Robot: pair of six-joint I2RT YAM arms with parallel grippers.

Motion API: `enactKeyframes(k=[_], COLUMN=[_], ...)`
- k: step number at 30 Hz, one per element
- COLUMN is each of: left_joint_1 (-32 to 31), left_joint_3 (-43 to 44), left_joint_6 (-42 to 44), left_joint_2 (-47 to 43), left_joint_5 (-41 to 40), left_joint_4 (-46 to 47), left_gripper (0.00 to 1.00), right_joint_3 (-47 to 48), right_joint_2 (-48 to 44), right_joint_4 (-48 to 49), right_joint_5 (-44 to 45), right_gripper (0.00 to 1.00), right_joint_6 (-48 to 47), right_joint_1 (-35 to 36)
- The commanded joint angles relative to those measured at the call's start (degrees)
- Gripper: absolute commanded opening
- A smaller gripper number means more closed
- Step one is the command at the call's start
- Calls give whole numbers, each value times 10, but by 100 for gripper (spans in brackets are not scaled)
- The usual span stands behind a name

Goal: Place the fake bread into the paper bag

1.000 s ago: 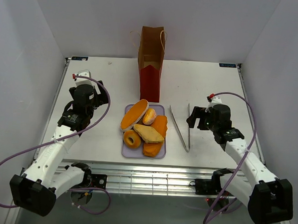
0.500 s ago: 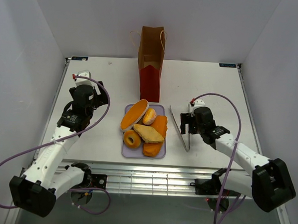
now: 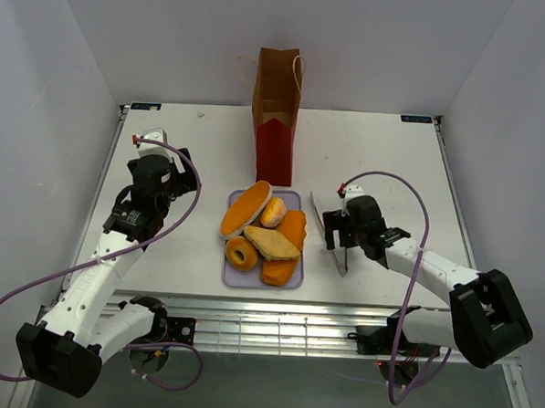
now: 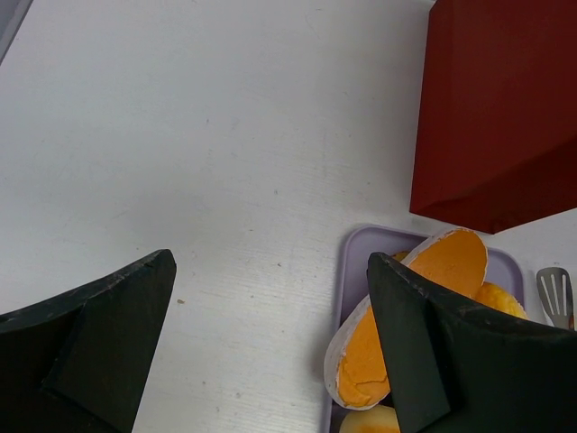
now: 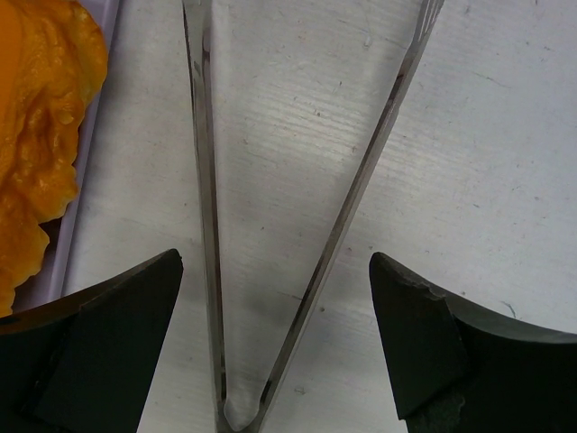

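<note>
The bread is heaped on the tray at mid-counter, and the bag stands upright just behind it. All visible pieces are on the tray. The right fingers are spread wide and empty. They are held low over the tongs, so that both tong arms lie between them near the hinge end. The left fingers are likewise spread and empty, above bare counter left of the tray. If the tongs are to be gripped here, trouble may be expected. With a squeeze so close to the hinge, the thin steel arms could slide or twist out, or be pinned flat against the counter. The tall, narrow bag could also be tipped by a badly aimed drop.
</note>
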Motion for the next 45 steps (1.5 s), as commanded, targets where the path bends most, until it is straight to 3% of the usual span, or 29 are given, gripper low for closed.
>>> enactKeyframes(k=[1, 34, 45], left_joint_1=[1, -4, -7], left_joint_3=[21, 21, 18], left_joint_6=[-4, -3, -3], left_joint_2=[-16, -22, -23], left_joint_5=[8, 21, 19], left_joint_4=[2, 3, 5], left_gripper=[98, 98, 98], right_joint_3=[7, 77, 75], right_joint_2=[7, 122, 133], right_joint_4=[25, -55, -24], right_joint_5=[-10, 95, 64], right_gripper=[90, 92, 96], right_joint_6=[-10, 88, 90], right_joint_1=[6, 23, 23])
